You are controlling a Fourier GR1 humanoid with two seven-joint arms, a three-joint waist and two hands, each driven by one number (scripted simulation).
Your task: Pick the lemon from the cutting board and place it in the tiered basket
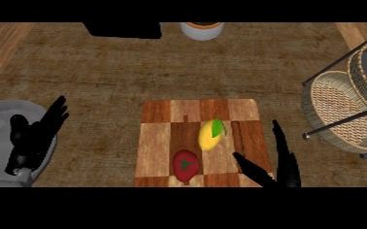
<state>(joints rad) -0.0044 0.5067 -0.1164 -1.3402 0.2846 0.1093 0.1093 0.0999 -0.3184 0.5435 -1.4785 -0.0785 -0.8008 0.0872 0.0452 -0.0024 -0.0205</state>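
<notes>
lemon [210,134] lies beside tomato [186,164] on cutting board [159,131], tiered basket [331,107] well apart.

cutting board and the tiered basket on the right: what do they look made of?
Checkered brown cutting board: looks like wood, patchwork blocks in light and dark tones with visible grain, matte.
Tan round tiered basket: seems woven wicker or rattan, with a fine weave texture on the trays, held by dark thin rods, likely metal.

Single head view, steeply down onto the counter [108,73].
</notes>
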